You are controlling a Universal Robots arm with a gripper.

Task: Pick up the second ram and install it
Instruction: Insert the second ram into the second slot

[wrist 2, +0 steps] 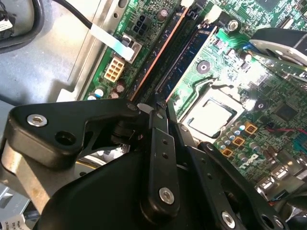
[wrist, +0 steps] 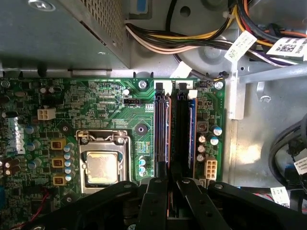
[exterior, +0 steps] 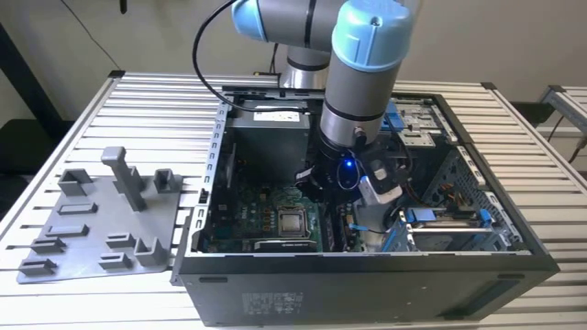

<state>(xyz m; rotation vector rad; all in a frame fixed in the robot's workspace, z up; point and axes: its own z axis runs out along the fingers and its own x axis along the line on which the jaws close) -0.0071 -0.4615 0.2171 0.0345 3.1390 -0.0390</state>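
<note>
My gripper (exterior: 341,199) reaches down inside the open computer case (exterior: 367,282), over the green motherboard (wrist: 96,100). In both wrist views its black fingers (wrist: 158,187) stand close together at the near end of two long memory slots (wrist: 162,129). A thin brownish strip between the fingers (wrist: 169,206) looks like the edge of the second ram; the rest of it is hidden by the gripper (wrist: 171,182). In the second wrist view the gripper (wrist 2: 163,103) lines up with the slots (wrist 2: 158,62). The other slot (wrist: 182,129) looks dark with a blue edge.
The processor socket (wrist: 101,165) sits beside the slots. Bundled cables (wrist: 182,40) and the power supply (exterior: 271,130) lie at the case's far end. Blue drive clips (exterior: 422,216) are at the exterior view's right. A grey parts fixture (exterior: 101,227) lies on the slatted table at the exterior view's left.
</note>
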